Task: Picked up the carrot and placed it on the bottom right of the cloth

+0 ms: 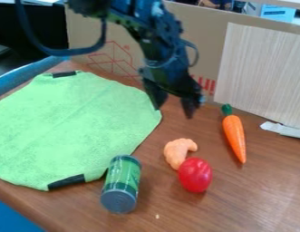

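Green can (123, 181) beside the cloth (73, 122); carrot (235, 136) well apart

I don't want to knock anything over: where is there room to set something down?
Bare: most of the green cloth, and the tabletop at lower right, bordered by the carrot, red toy and white strip. Crowded: between cloth and carrot, with the can, peach-coloured toy, red toy and gripper.

The cloth (73, 124) is plain lime green with black patches at its edge. The carrot (234, 136) is bright orange with a dark green top. The can (121, 183) wears green and grey. One toy (177, 152) is pale peach-orange, another (195, 175) glossy red. The tabletop (237, 204) is brown, wood-grained.
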`<state>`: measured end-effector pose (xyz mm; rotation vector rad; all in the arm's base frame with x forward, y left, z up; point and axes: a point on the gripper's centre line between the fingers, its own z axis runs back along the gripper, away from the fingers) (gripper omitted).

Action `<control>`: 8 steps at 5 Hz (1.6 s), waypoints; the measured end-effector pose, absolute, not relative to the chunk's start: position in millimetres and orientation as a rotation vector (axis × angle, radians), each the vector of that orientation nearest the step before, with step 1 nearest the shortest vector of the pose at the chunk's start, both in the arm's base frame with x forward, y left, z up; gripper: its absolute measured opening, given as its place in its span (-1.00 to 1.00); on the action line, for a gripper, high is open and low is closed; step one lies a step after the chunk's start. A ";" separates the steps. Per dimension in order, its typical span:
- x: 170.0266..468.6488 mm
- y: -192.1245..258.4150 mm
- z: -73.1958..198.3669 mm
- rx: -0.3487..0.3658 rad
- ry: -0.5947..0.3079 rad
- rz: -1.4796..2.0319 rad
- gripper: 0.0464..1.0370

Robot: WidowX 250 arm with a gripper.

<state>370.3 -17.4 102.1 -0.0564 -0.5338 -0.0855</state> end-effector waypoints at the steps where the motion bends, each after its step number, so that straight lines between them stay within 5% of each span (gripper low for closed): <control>1: 375.0 -32.8 91.6 -0.057 -0.541 -0.017 0.93; 4: 400.7 -64.9 81.3 -0.005 -0.657 0.328 0.93; 8: 425.1 -82.7 74.9 -0.012 -0.642 0.460 0.93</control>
